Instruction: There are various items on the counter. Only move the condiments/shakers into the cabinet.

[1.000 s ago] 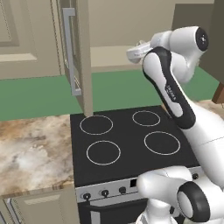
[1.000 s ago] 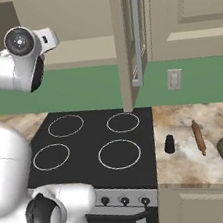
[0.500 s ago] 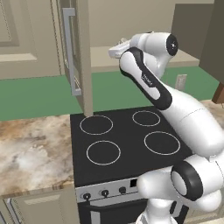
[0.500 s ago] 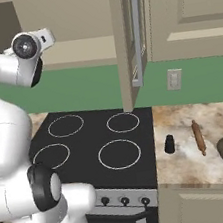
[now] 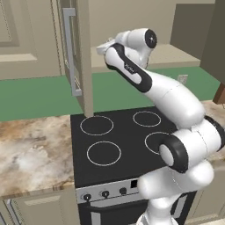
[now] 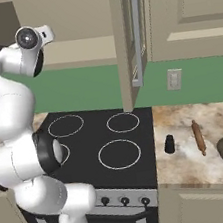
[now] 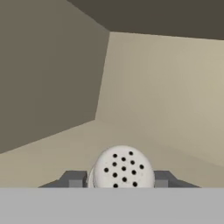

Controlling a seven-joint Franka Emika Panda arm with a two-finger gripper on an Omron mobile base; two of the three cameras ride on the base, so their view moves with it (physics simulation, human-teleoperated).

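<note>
We're carrying the pale grey shaker (image 7: pixel 123 168) pinched between the fingers (image 7: pixel 75 179) inside the cabinet (image 5: pixel 77 52), so we're wanting it low and level over the shelf (image 7: pixel 57 155) before letting go.

bare cabinet shelf (image 7: pixel 144 109) ahead, open door (image 5: pixel 81 57) left
</note>
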